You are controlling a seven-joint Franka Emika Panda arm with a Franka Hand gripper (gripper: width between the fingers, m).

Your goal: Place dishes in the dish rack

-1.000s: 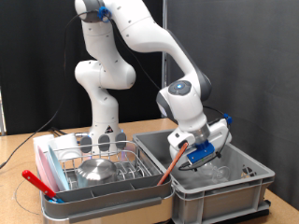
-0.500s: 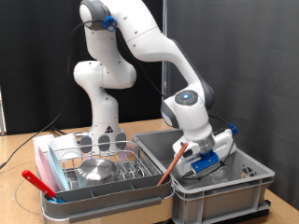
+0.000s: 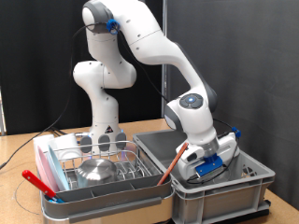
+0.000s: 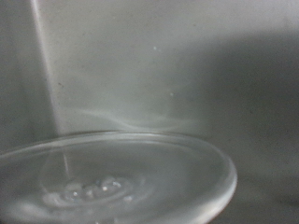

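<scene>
- White arm segments reach from the base at the back of the table (image 3: 19, 149) over and down into the large grey bin (image 3: 224, 187), which sits at about 4 o'clock in the exterior view.
- The tool (image 3: 207, 168) is low inside that bin, its tip below the rim, so the fingers are hidden and it cannot be told how far apart they stand or whether they have hold of anything.
- A thin orange-brown stick (image 3: 173, 165) stands in the right end of the dish rack's front utensil holder, just beside the tool.
- The dish rack (image 3: 103, 173), silver wire in a grey tray base, sits at about 8 o'clock in the exterior view, touching the grey bin's side.
- A small shiny steel bowl (image 3: 96, 170) lies in the middle of the rack, apparently upside down.
- A light-blue plate (image 3: 47, 159) stands on edge at the rack's 9 o'clock end.
- A red utensil (image 3: 42, 182) lies along the rack's front corner.
- Clear glass pieces (image 3: 241, 171) show faintly in the bin at the far side of the tool.
- The wrist view is filled by the curved rim of a clear glass dish (image 4: 112, 177) very close to the camera, against the grey bin wall.
</scene>
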